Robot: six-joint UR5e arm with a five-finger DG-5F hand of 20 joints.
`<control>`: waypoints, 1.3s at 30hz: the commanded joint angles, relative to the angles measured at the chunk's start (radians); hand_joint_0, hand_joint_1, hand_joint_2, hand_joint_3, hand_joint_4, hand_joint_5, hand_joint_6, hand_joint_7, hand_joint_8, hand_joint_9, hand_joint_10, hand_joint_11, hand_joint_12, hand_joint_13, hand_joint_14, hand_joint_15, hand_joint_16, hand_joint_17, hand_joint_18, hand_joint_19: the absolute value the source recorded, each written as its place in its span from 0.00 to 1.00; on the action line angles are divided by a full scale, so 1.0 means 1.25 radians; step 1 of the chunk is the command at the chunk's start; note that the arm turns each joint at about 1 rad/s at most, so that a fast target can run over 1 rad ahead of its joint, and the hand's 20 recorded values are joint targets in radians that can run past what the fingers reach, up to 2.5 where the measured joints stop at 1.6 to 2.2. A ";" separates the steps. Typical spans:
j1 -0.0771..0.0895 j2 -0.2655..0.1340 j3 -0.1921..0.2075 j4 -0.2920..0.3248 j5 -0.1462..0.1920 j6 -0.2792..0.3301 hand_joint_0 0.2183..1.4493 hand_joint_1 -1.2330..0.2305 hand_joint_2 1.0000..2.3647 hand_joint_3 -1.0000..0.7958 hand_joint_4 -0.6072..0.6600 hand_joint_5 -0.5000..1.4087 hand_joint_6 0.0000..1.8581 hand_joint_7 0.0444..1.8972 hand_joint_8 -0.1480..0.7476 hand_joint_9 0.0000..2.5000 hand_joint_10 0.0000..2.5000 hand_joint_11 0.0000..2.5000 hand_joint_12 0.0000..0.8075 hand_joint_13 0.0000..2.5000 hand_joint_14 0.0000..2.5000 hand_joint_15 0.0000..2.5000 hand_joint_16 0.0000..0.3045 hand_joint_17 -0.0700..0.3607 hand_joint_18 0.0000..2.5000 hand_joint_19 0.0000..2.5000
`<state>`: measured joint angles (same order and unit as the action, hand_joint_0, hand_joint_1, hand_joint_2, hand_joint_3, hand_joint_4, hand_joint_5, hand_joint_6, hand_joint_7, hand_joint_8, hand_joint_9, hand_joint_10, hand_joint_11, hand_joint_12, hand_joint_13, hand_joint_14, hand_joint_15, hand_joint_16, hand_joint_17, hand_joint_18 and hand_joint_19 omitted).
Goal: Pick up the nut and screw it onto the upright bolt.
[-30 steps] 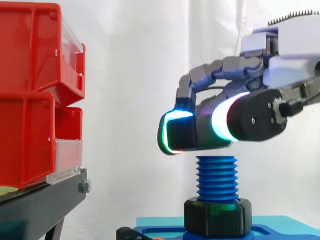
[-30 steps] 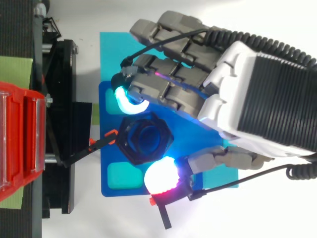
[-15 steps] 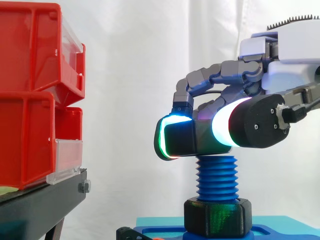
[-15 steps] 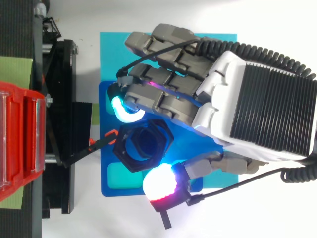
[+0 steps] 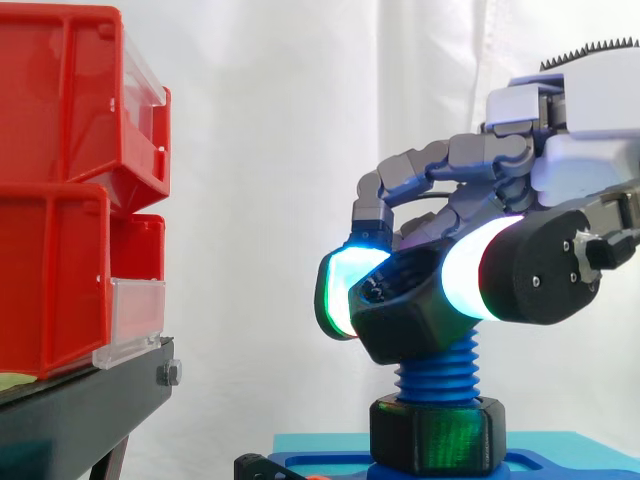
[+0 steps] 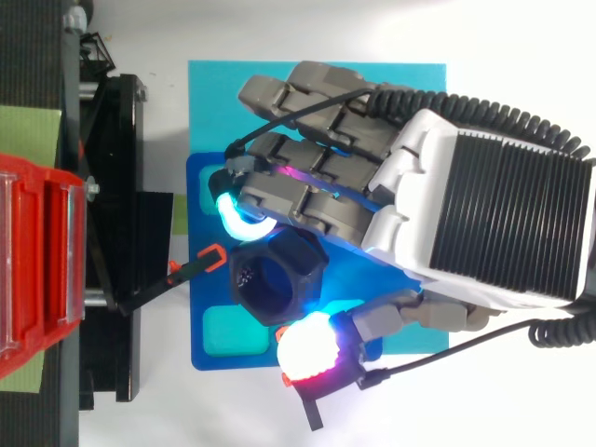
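A black hex nut (image 5: 410, 315) (image 6: 273, 282) sits tilted on the top of the upright blue threaded bolt (image 5: 437, 373), its far side higher than its near side. My hand (image 5: 520, 215) (image 6: 447, 214) comes in from the right and pinches the nut between its glowing fingertips (image 5: 340, 290) and thumb pad (image 6: 305, 346). A second black nut (image 5: 437, 433) rests at the foot of the bolt, on the blue base plate (image 6: 209, 358).
Red bins (image 5: 70, 180) with clear fronts are stacked on a black stand (image 5: 90, 410) at the left. A light blue mat (image 6: 219, 93) lies under the base plate. A small orange-tipped black part (image 6: 200, 264) pokes in beside the nut.
The hand has come down a little and the nut in its grip has tipped from level to a slant, now sitting over the bolt's top threads.
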<state>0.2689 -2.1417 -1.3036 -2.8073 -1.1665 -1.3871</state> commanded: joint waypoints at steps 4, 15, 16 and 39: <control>-0.002 0.000 0.001 -0.005 -0.001 0.000 0.26 0.48 0.00 0.28 0.72 0.17 0.29 0.66 0.52 0.22 0.00 0.07 0.45 0.21 0.00 0.00 0.15 0.40 0.20 0.03; -0.009 0.001 0.001 -0.005 -0.022 0.000 0.26 0.48 0.00 0.28 0.72 0.17 0.29 0.66 0.52 0.22 0.00 0.06 0.45 0.21 0.00 0.00 0.15 0.40 0.20 0.03; -0.009 0.001 0.002 -0.005 -0.023 0.000 0.26 0.48 0.00 0.28 0.72 0.17 0.29 0.66 0.52 0.22 0.00 0.07 0.45 0.21 0.00 0.00 0.15 0.40 0.20 0.03; -0.015 0.009 0.022 -0.031 -0.042 0.005 0.26 0.48 0.00 0.28 0.71 0.17 0.29 0.66 0.52 0.22 0.00 0.07 0.45 0.22 0.00 0.00 0.15 0.40 0.20 0.03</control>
<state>0.2500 -2.1311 -1.2763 -2.8440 -1.2156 -1.3807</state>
